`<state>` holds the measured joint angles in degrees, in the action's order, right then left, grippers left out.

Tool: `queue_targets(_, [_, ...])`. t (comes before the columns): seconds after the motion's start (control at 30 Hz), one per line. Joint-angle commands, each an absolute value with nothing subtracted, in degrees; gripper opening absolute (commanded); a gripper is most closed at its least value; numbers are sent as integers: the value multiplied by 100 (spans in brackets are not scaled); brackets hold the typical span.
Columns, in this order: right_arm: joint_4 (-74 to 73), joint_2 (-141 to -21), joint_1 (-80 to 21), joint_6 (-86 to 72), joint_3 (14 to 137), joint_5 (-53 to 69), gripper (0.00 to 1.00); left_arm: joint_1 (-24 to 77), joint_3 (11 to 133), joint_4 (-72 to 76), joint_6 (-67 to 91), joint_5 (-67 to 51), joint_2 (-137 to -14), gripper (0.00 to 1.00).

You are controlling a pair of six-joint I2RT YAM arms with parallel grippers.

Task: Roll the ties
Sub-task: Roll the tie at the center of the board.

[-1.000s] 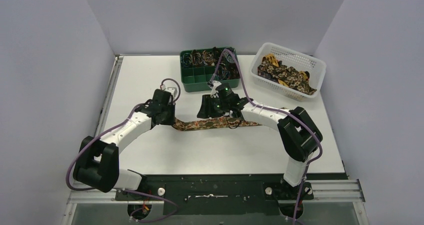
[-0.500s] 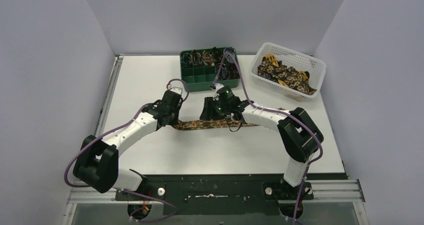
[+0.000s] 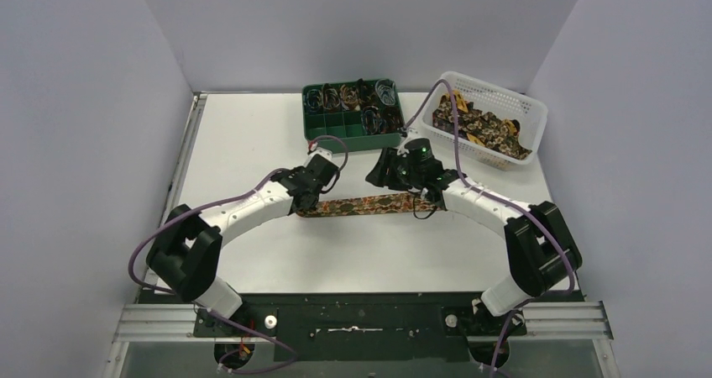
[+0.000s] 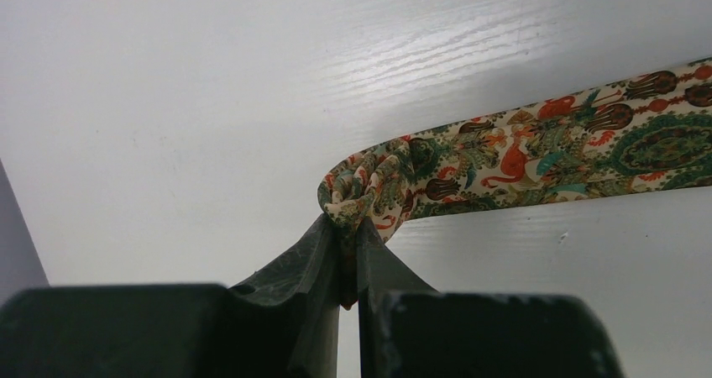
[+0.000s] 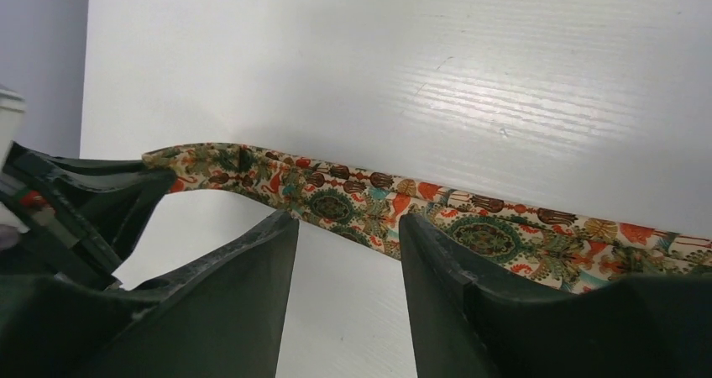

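From the arm bases at the bottom of the overhead view, both arms reach inward to the middle of the table [image 3: 243, 134], where one tie [image 3: 361, 204] lies flat. Its long axis runs left to right across the frame, rising slightly toward the right. The left gripper [image 3: 304, 200] sits at the strip's left end, and its wrist view shows the jaws pressed together on that end. The cloth bunches into a small puckered fold just above the fingertips, and the rest of the strip runs off to the right of that frame. The right gripper [image 3: 378, 172] is just above the tie's right half in the overhead view, so the tie lies on its near side. In its own wrist view the jaws are spread with nothing between them. The printed strip crosses just past the tips, and I cannot tell whether they touch it. The left claw is the one with the hold, so the coil probably has to start from that pinched end and roll rightward along the strip, with the right claw free to steady the length. Farther back, a green compartment tray [image 3: 315, 130] holds small coils and thin loops. At the upper right, a white basket [image 3: 537, 109] holds more ties [image 3: 479, 126] in a loose heap.
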<state>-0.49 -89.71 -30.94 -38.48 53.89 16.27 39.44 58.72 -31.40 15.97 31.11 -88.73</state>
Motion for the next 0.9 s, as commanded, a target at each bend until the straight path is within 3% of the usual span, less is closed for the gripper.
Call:
queue_targets(0.0, [254,-8594,-2932,-3877,5221,1613,49,4042,6201,-3424,1497,3384,-9019,0])
queue_targets(0.87, [308,-8477,-2704,-3811,4995,1787,50,4671,7426,-4297,1467,4056,-10414,0])
